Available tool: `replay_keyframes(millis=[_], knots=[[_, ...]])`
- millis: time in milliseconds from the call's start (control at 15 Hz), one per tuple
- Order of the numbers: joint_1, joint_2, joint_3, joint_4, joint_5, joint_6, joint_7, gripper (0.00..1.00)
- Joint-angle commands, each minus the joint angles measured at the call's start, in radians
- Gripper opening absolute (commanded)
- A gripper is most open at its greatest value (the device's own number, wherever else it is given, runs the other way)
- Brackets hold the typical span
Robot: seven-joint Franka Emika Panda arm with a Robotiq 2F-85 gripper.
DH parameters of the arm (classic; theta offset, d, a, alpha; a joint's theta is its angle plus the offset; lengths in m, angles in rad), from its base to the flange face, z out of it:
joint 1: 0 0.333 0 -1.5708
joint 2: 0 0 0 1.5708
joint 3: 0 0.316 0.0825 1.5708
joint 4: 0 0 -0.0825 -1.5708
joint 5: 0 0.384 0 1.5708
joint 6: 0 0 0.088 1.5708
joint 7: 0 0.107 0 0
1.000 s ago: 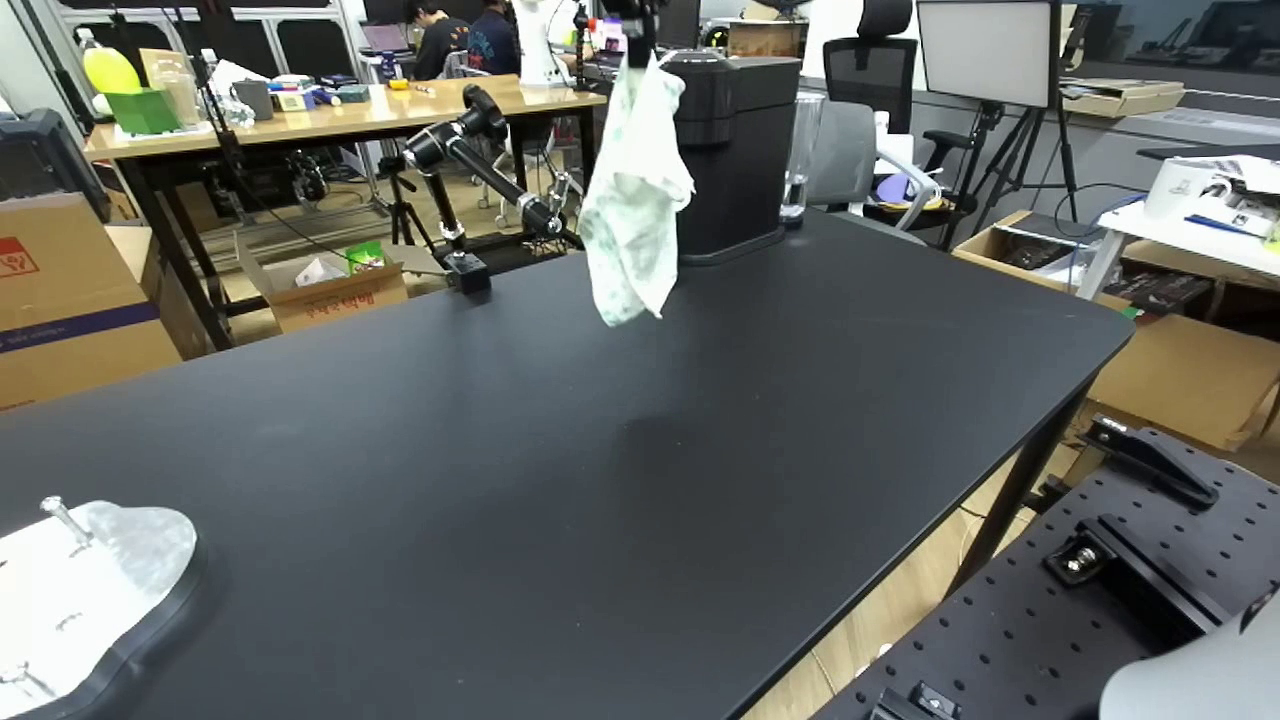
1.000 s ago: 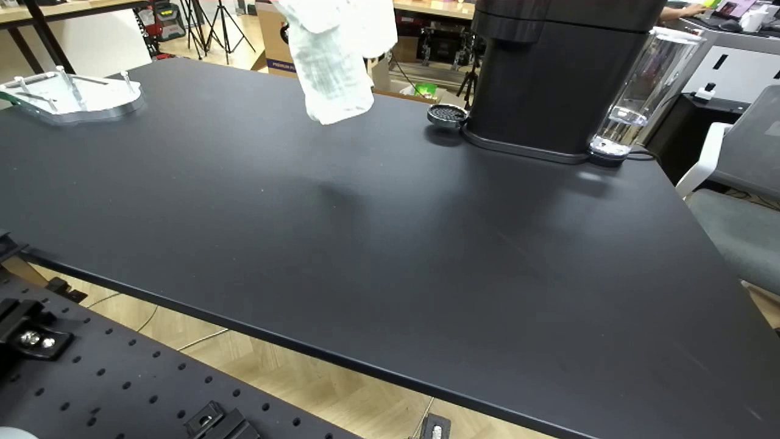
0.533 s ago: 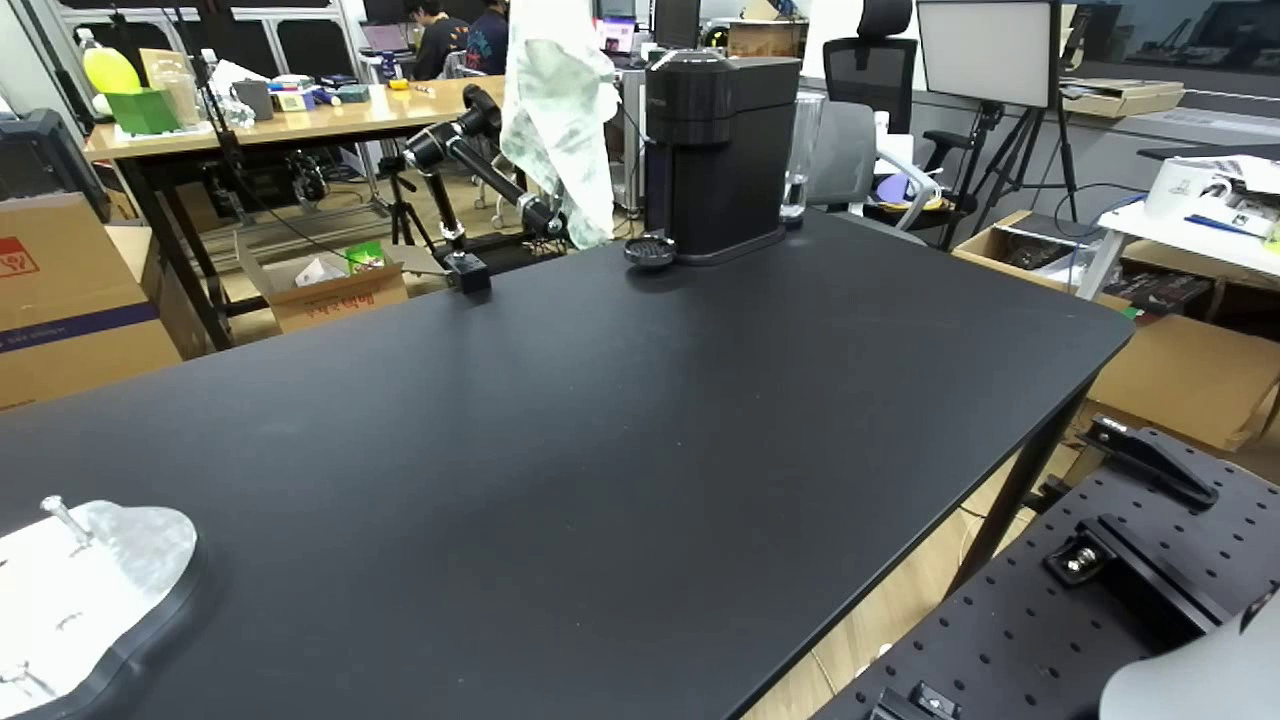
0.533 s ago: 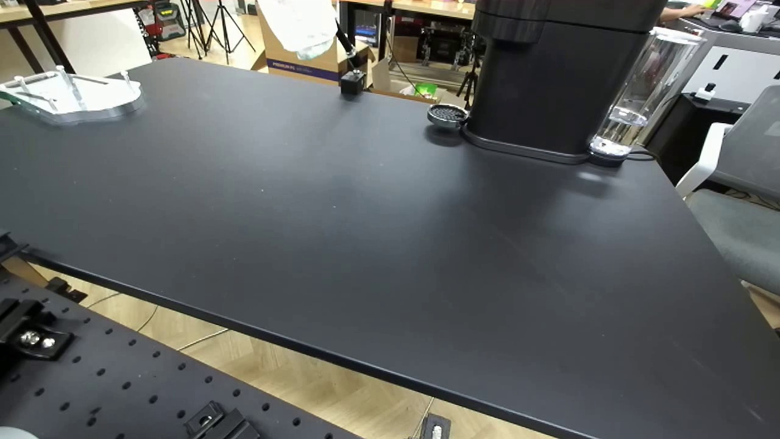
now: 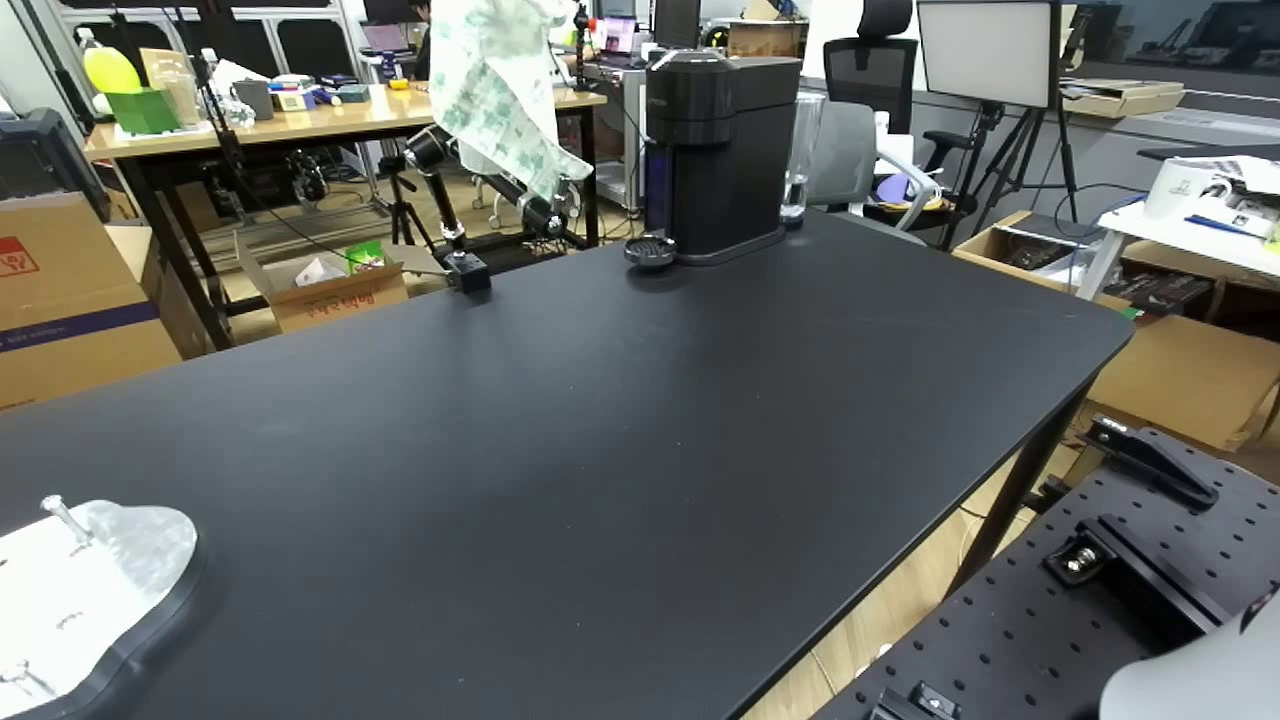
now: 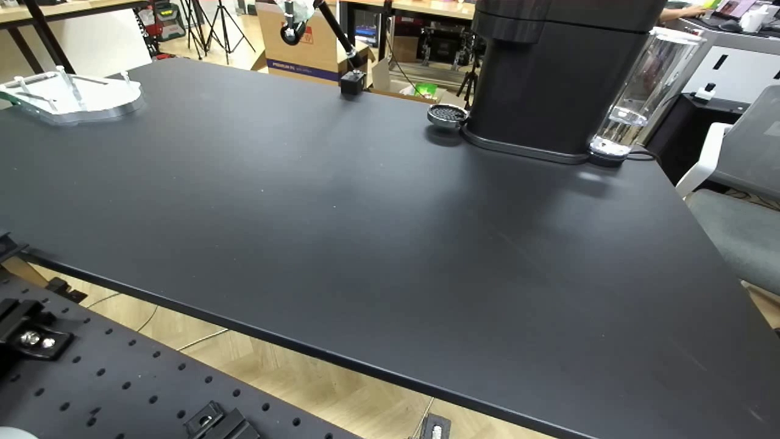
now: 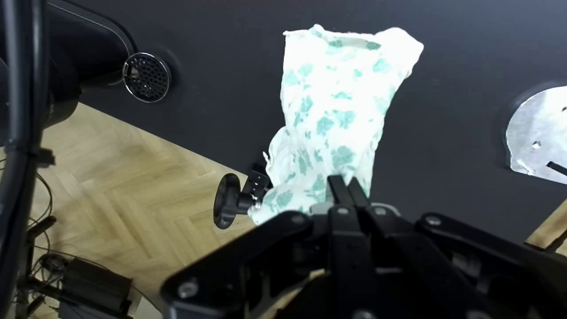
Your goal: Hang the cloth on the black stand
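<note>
The cloth (image 5: 500, 90) is white with green leaf shapes. It hangs in the air above the table's far edge, in front of the upper part of the black stand. The black stand (image 5: 438, 200) is a jointed arm fixed at the far table edge; its base (image 6: 352, 83) shows in an exterior view, where only a sliver of cloth is visible at the top. In the wrist view, my gripper (image 7: 347, 179) is shut on the cloth (image 7: 332, 119), and the stand's round knob (image 7: 227, 201) is left of the cloth's lower end. I cannot tell whether cloth and stand touch. The gripper is outside both exterior views.
A black coffee machine (image 5: 715, 160) with a round drip tray (image 5: 650, 250) stands at the back of the table (image 5: 560, 450). A white and silver plate with upright pegs (image 5: 100, 590) lies at the near left. A clear water tank (image 6: 627, 103) stands by the machine.
The cloth has moved from in front of the coffee machine to in front of the stand, leftwards in an exterior view, and has risen almost out of sight in an exterior view.
</note>
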Motion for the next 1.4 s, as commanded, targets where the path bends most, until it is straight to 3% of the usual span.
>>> replay_keyframes(millis=[0, 533, 600, 1333], knots=[[0.014, 0.057, 0.001, 0.107, -0.020, -0.053, 0.045, 0.00], [0.024, 0.106, 0.000, 0.201, -0.011, -0.176, 0.071, 0.00], [-0.018, 0.065, -0.011, 0.051, 0.048, -0.079, 0.013, 0.00], [-0.114, 0.062, -0.067, -0.207, 0.079, 0.041, -0.076, 0.00]])
